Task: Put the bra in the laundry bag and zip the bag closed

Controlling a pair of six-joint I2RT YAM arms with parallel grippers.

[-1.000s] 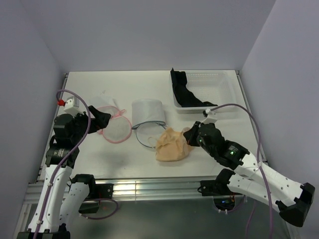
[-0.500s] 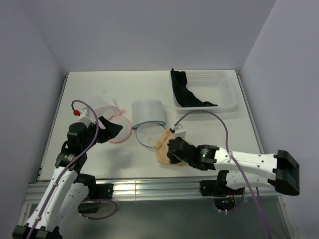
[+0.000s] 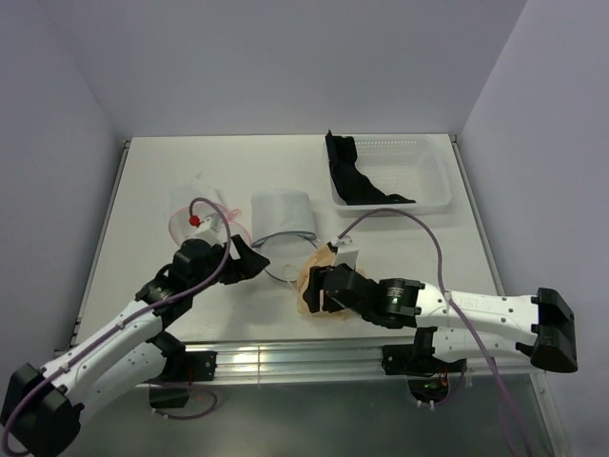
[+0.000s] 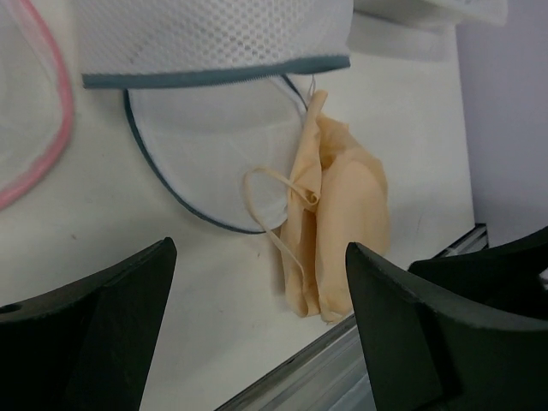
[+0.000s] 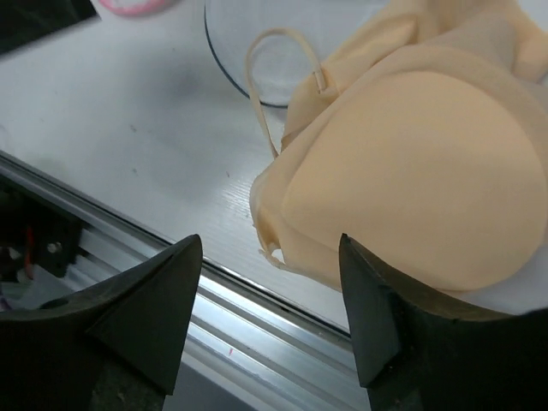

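Observation:
The peach bra [image 3: 308, 278] lies bunched near the table's front edge, one strap looping toward the bag. The laundry bag [image 3: 283, 211] is white mesh with grey trim; its round grey-rimmed flap [image 4: 214, 145] lies flat on the table in front of it. My right gripper [image 3: 317, 293] hovers over the bra, partly covering it. In the right wrist view that gripper [image 5: 270, 317] is open, with a bra cup [image 5: 411, 163] below and beyond its right finger. My left gripper [image 3: 252, 259] sits just left of the flap; it [image 4: 261, 334] is open and empty, facing the bra [image 4: 342, 223].
A second mesh bag with a pink rim [image 3: 205, 217] lies to the left. A white basket [image 3: 419, 162] holding a black garment [image 3: 350, 176] stands at the back right. The metal front rail [image 5: 257, 342] runs right below the bra.
My left gripper has travelled right from the pink-rimmed bag to the grey-rimmed flap. The right arm has swung low along the front edge, and its jaws have opened at the bra.

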